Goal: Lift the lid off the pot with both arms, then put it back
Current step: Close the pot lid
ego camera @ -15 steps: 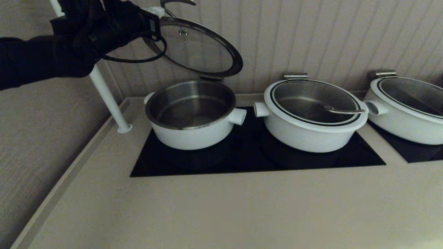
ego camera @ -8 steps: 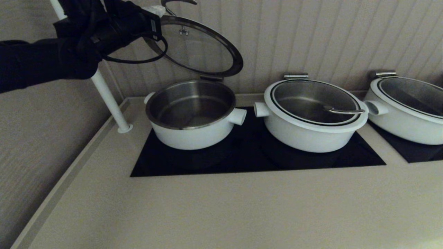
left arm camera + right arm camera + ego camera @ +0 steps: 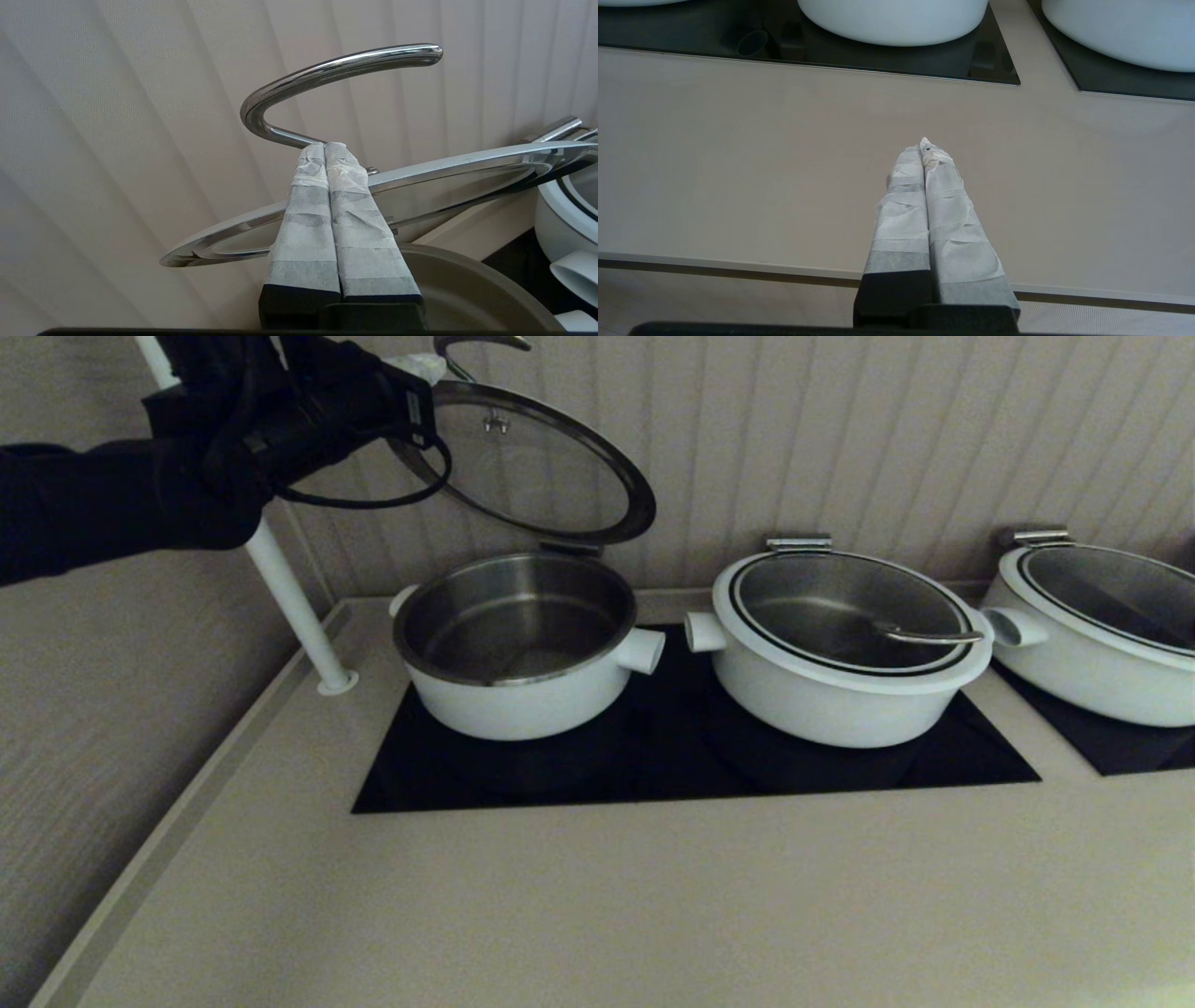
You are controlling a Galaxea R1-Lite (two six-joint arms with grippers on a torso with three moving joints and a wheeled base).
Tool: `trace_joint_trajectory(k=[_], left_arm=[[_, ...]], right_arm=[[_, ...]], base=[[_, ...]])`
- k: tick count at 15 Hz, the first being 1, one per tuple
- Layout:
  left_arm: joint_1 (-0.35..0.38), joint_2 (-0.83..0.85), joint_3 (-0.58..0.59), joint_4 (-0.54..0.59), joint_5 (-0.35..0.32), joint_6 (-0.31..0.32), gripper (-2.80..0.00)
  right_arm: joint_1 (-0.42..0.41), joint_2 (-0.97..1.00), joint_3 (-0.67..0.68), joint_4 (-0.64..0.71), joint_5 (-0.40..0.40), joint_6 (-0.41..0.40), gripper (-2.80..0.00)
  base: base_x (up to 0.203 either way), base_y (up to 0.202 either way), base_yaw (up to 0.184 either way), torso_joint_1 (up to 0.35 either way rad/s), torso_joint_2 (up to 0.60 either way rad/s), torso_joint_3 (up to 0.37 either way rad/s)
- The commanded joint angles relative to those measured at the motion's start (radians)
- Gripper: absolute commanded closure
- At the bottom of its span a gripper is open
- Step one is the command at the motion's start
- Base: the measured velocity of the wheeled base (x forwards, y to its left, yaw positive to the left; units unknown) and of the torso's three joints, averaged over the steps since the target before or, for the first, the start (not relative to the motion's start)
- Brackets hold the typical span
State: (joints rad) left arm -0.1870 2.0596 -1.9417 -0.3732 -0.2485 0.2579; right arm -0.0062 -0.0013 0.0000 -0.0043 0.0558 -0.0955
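The lid (image 3: 546,476) is tilted steeply up above the open pot (image 3: 513,709). Its low back edge rests by the bracket on the pot's far rim. My left gripper (image 3: 425,369) is shut on the lid's steel wire handle (image 3: 327,74) near its base, with the fingertips (image 3: 324,145) pinching the wire. The lid's rim (image 3: 467,163) runs across the left wrist view. The pot's steel inside is bare. My right gripper (image 3: 923,147) is shut and empty, low over the counter's front edge, out of the head view.
Two more white pots with lids on stand to the right (image 3: 840,691), (image 3: 1102,681) on black cooktops (image 3: 672,775). A white pole (image 3: 289,597) rises at the counter's back left. A ribbed wall is close behind. The counter has a raised left edge (image 3: 168,840).
The left arm and the lid have held still; nothing else has moved.
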Motion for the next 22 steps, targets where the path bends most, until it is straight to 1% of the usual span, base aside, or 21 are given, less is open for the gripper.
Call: trace_joint_trajectory(k=[1, 3, 9, 14, 18, 22], left_arm=[[0.0, -0.003, 0.003, 0.002, 0.0, 0.006, 0.0], [0.0, -0.006, 0.008, 0.002, 0.0, 0.007, 0.0], [0.0, -0.033, 0.086, -0.002, 0.0, 0.015, 0.0], [0.0, -0.036, 0.101, -0.001, 0.0, 0.016, 0.0], [0.0, -0.08, 0.176, -0.001, 0.0, 0.018, 0.0], [0.0, -0.114, 0.228, 0.0, 0.001, 0.018, 0.0]], right_arm=[[0.0, 0.001, 0.0, 0.0, 0.001, -0.001, 0.0], [0.0, 0.001, 0.0, 0.0, 0.001, -0.001, 0.0], [0.0, 0.001, 0.0, 0.0, 0.001, -0.001, 0.0], [0.0, 0.001, 0.0, 0.0, 0.001, -0.001, 0.0], [0.0, 0.001, 0.0, 0.0, 0.001, -0.001, 0.0], [0.0, 0.001, 0.0, 0.0, 0.001, -0.001, 0.0]], base=[[0.0, 0.0, 0.0, 0.0, 0.0, 0.0], [0.0, 0.0, 0.0, 0.0, 0.0, 0.0], [0.0, 0.0, 0.0, 0.0, 0.0, 0.0], [0.0, 0.0, 0.0, 0.0, 0.0, 0.0], [0.0, 0.0, 0.0, 0.0, 0.0, 0.0], [0.0, 0.0, 0.0, 0.0, 0.0, 0.0]])
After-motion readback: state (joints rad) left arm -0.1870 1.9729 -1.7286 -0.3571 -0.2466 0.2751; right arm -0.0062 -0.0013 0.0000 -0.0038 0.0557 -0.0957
